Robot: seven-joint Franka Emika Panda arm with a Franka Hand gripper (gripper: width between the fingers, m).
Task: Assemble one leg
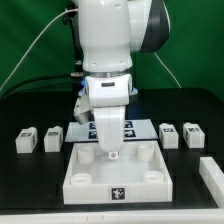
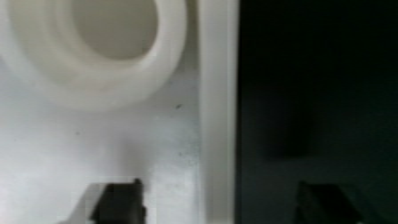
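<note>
The gripper hung spread wide and empty over the white square tray-like piece by the tabletop's near edge, its fingertips straddling the piece's rim beside a round corner socket. Four legs lay behind, two toward each side edge, flanking the marker board.
</note>
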